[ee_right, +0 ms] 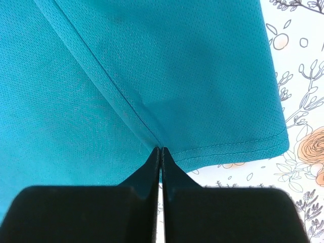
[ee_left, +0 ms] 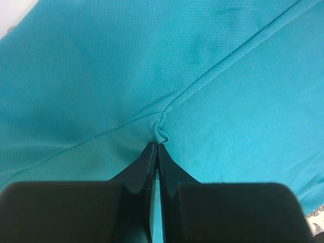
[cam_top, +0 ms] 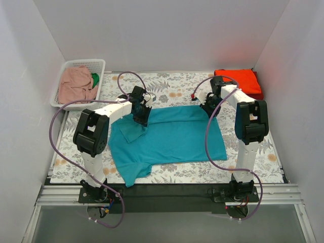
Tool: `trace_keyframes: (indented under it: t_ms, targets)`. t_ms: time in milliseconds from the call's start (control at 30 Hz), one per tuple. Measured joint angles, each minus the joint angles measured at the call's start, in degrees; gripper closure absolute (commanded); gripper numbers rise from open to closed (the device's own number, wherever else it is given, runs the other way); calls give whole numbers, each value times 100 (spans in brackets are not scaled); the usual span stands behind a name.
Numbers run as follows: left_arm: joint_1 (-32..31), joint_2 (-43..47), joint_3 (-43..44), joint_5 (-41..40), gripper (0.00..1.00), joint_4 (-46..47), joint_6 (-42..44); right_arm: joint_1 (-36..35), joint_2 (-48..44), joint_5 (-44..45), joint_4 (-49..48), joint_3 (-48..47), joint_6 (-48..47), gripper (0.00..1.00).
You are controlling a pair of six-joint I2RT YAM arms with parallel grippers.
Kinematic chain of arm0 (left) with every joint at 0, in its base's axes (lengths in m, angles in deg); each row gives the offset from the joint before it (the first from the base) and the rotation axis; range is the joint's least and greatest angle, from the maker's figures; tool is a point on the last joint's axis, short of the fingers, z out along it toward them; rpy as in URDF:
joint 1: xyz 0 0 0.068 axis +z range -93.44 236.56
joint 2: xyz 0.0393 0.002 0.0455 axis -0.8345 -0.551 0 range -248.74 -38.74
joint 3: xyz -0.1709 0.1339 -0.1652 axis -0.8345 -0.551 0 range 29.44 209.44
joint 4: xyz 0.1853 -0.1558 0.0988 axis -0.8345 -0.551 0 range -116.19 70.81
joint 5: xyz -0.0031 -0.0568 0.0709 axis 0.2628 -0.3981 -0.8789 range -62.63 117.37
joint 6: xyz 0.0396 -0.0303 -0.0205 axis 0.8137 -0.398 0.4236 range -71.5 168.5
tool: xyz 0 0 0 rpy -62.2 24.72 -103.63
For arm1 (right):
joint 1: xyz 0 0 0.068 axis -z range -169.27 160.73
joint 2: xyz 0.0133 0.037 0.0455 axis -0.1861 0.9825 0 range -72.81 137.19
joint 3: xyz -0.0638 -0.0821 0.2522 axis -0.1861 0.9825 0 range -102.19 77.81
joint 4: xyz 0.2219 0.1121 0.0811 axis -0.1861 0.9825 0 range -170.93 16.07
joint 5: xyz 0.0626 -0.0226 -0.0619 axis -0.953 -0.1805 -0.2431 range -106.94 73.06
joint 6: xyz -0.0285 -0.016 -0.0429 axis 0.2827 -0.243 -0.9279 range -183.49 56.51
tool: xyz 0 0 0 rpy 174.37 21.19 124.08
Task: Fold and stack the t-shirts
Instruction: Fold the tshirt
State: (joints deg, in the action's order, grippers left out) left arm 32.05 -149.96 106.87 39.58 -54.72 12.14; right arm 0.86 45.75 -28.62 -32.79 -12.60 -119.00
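The teal-blue t-shirt (cam_top: 172, 136) lies spread on the floral table cloth. My left gripper (cam_top: 142, 117) is shut on a pinch of the shirt near its upper left, by a folded sleeve; the left wrist view shows the cloth (ee_left: 202, 76) bunched at the tips (ee_left: 157, 145). My right gripper (cam_top: 209, 107) is shut on the shirt's hem at the upper right corner; the right wrist view shows the hem (ee_right: 238, 149) caught at the tips (ee_right: 161, 149). A folded orange-red shirt (cam_top: 240, 82) lies at the back right. A dusty pink shirt (cam_top: 76, 83) and a bit of green (cam_top: 94, 79) sit in the basket.
A white lattice basket (cam_top: 76, 64) stands at the back left. The floral table cloth (cam_top: 177, 88) covers the table. White walls close in the left, back and right. A black rail runs along the near edge by the arm bases.
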Motion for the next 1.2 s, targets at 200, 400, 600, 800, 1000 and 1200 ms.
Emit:
trace_keyframes:
  t_ms: [200,400,600,800,1000,1200]
  targets:
    - [0,363,-216,-96,100,-205,37,0,-11,24,-15,0,-2,99]
    - [0,638,-221,-114,100,-393,79,0,-177,111,-35,63,-48,99]
    - [0,645,-302,-61,75,-466,57,-2,-293,131,-35,264,-116,99]
    - [192,645,-271,332,60,-507,-52,0,-293,199,-31,332,-188,58]
    - [1381,702,33,870,59,-544,-96,0,-304,-42,81,243,-136,42]
    - [2494,861,-118,1182,62,-463,-92,0,-304,-507,297,-407,162,46]
